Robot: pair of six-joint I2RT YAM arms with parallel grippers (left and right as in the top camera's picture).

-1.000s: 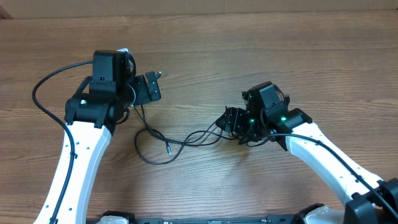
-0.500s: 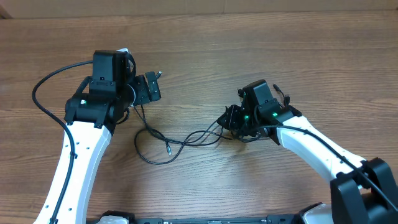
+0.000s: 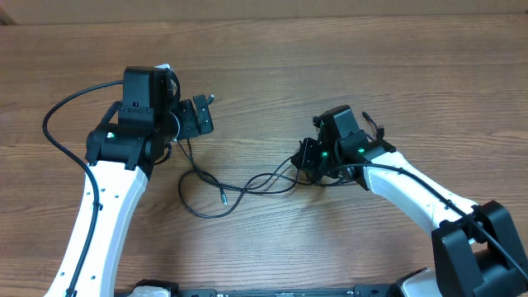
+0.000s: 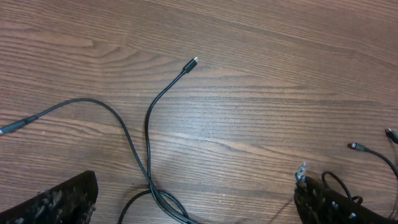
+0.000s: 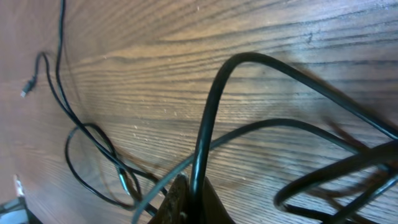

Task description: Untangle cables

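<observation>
Thin black cables (image 3: pixel 247 183) lie crossed on the wooden table between the two arms, one plug end (image 3: pixel 223 196) lying inside a loop. My right gripper (image 3: pixel 307 157) sits at the right end of the tangle. In the right wrist view it (image 5: pixel 191 199) is shut on one cable strand (image 5: pixel 210 112) that rises from between the jaws. My left gripper (image 3: pixel 198 117) hangs open over the left end. The left wrist view shows crossed cables (image 4: pixel 149 130) between its wide-apart fingertips (image 4: pixel 56 199), and a free plug (image 4: pixel 193 61) beyond.
A thick black arm cable (image 3: pixel 58 115) loops out left of the left arm. More small plug ends (image 4: pixel 354 146) lie at the right of the left wrist view. Bare wooden table (image 3: pixel 396 66) stretches around the tangle.
The right gripper has shut onto a cable strand and shifted slightly left toward the tangle. The left arm and its open gripper have not moved.
</observation>
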